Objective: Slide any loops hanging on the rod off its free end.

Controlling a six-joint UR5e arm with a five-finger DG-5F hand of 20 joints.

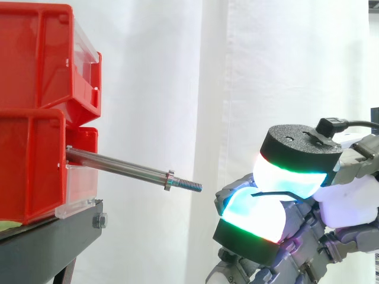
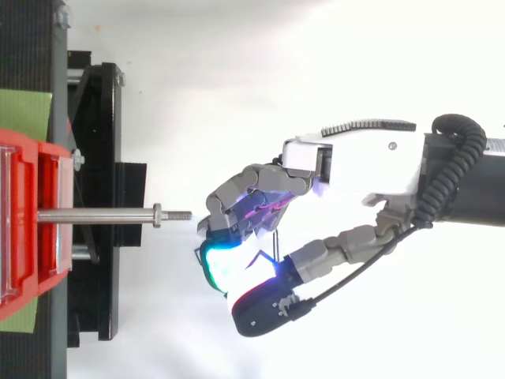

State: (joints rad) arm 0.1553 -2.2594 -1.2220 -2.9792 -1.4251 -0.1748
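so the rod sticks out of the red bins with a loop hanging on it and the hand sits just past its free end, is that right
Not quite: no loop hangs on the rod. The side view shows it bare from the red bins to its threaded tip. The rest holds: the hand sits just past the free end, apart from it.

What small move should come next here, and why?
Probably draw the hand a little away from the rod and release: the rod looks bare, and a thin black strand sits pinched between the pads, already clear of the threaded tip.
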